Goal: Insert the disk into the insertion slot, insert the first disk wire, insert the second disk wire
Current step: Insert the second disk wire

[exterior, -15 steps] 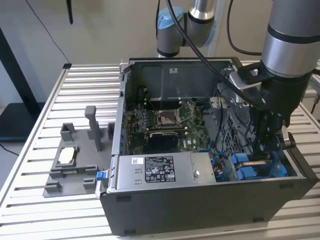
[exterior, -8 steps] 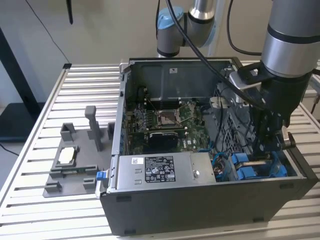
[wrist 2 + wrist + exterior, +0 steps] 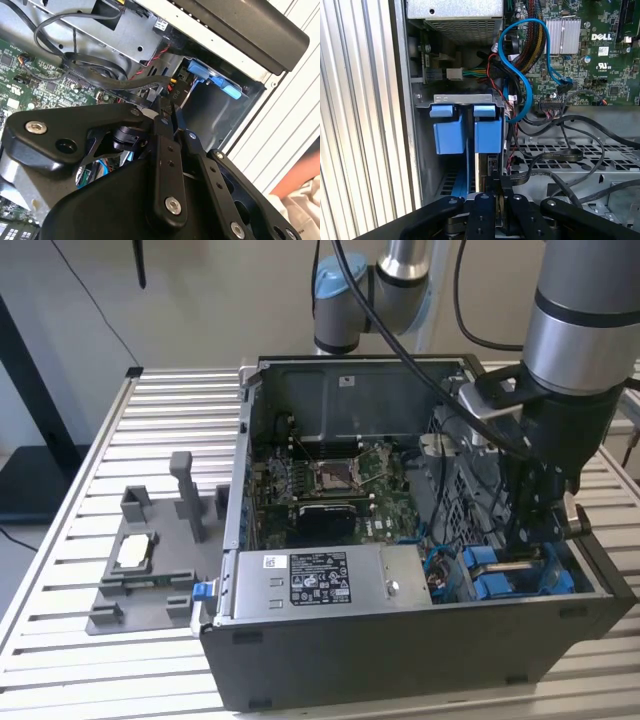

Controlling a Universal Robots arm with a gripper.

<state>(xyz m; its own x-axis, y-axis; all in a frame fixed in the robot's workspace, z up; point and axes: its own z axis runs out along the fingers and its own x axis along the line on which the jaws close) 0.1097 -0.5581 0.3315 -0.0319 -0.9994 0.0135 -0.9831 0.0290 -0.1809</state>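
The open computer case (image 3: 400,660) lies on the slatted table. My gripper (image 3: 530,540) reaches down into its corner at the exterior view's right, over the grey insertion slot (image 3: 465,98). Blue carrier frames (image 3: 487,134) sit side by side in that slot, also seen as blue tabs (image 3: 505,575) in the exterior view; the disk's own metal body is mostly hidden between them. In both wrist views my gripper (image 3: 167,112) (image 3: 497,192) is shut on the black connector of a disk wire (image 3: 174,95), held just above the carrier's end. The wire (image 3: 520,175) trails off towards the metal grille.
A blue data cable (image 3: 520,65) loops over the motherboard (image 3: 340,480). The labelled silver power-supply box (image 3: 320,580) lies along the case's near wall. A grey fixture (image 3: 150,560) stands on the table at the exterior view's left. A sleeve (image 3: 300,197) shows beyond the case.
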